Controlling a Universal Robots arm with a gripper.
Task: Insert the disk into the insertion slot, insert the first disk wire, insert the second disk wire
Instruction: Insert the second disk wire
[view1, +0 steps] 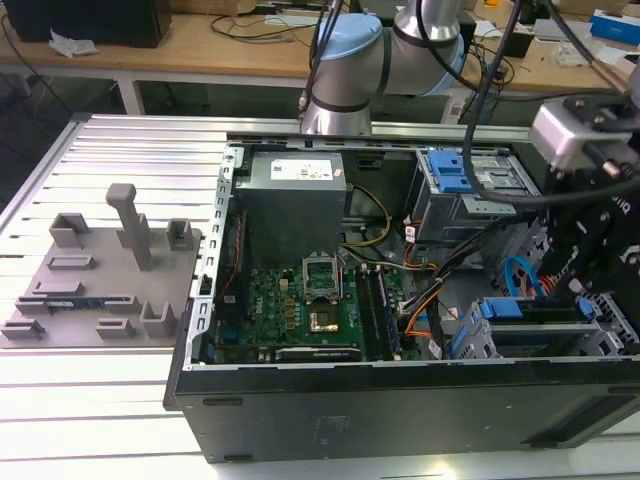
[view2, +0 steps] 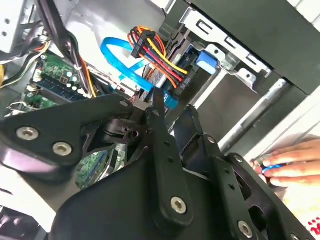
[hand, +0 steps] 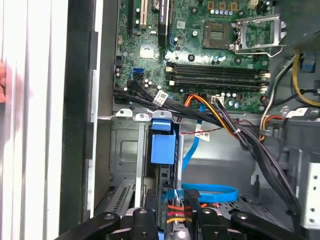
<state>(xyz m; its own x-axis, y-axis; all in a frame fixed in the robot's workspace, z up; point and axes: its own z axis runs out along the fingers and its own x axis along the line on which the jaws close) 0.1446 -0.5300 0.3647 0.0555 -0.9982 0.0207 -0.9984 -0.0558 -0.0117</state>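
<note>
Pincer: black two-finger pincer down in the lower drive corner of the open black computer case; fingers half open around the multicoloured power wire plug and flat blue data cable area. Can't tell for certain whether it is pinching a plug or just touching it.
Pincer, first wrist view: fingertips sit right at the orange/red wire connector, with the blue cable loop just beside.
Disk: silver hard drive in bright-blue plastic caddy looks already seated in the grey perforated-metal insertion slot; blue caddy tab shows just beyond the fingertips.
Relation: disk's connector edge directly ahead of the pincer, touching or very near; contact point hidden by the fingers.
Step (judgement): disk in, wire insertion in hand.
Doing it well: keep plug square to the drive's socket, push straight along the slot axis, keep the loose cable bundle out of the fingers.
Risk: tilted plug jams.
Surroundings: green motherboard farther in; a person's hand rests outside the case wall; case sits on the ribbed metal desk.
</note>
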